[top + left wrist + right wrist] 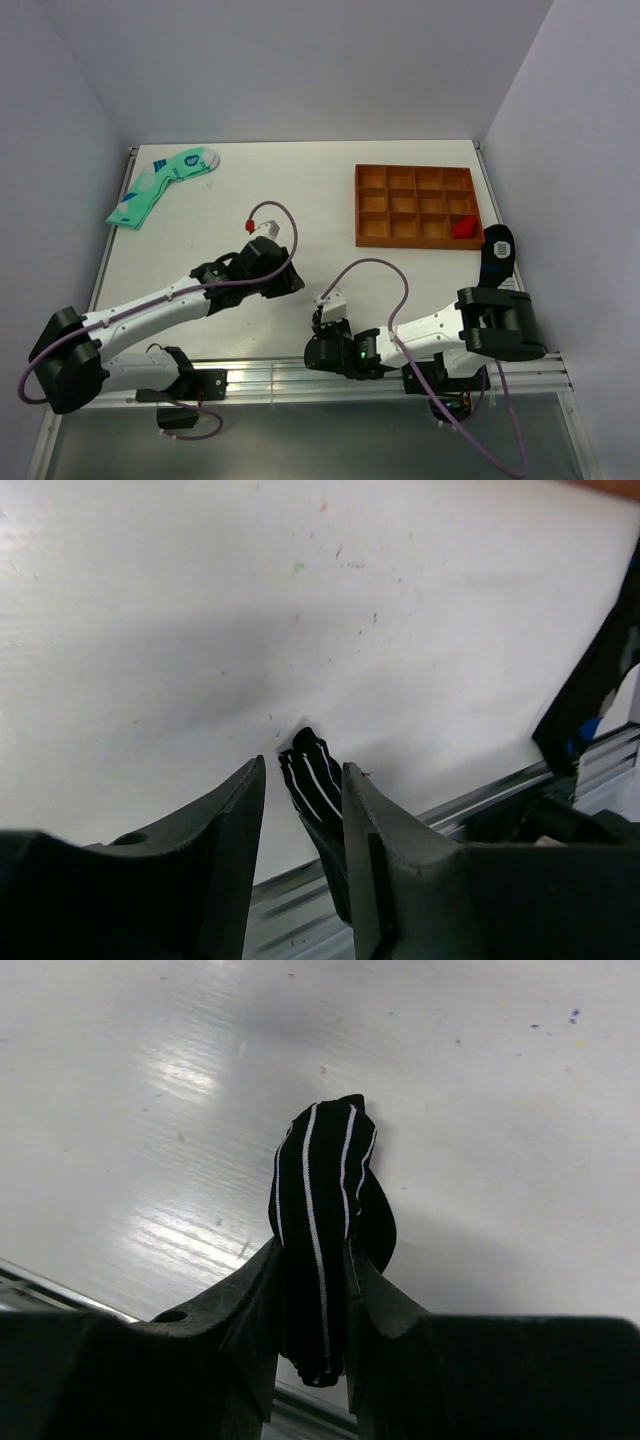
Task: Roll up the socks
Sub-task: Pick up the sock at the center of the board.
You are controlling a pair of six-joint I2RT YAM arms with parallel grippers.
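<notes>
The right gripper [312, 1250] clenched a black striped sock [318, 1190]; the left gripper [304, 764] stood part open and empty, short of the striped sock's end [312, 780]. The wooden compartment tray [400, 242] held one red item [463, 228].

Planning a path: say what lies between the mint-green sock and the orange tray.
Top view: bare white table between mint-green sock and orange compartment tray; the left arm's cable loop arches just nearer.

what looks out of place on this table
A black sock lies at the table's right edge, just past the tray, apparently partly over the rim and far from the striped sock clamped in the right tool. Nothing looks spilled or damaged.
</notes>
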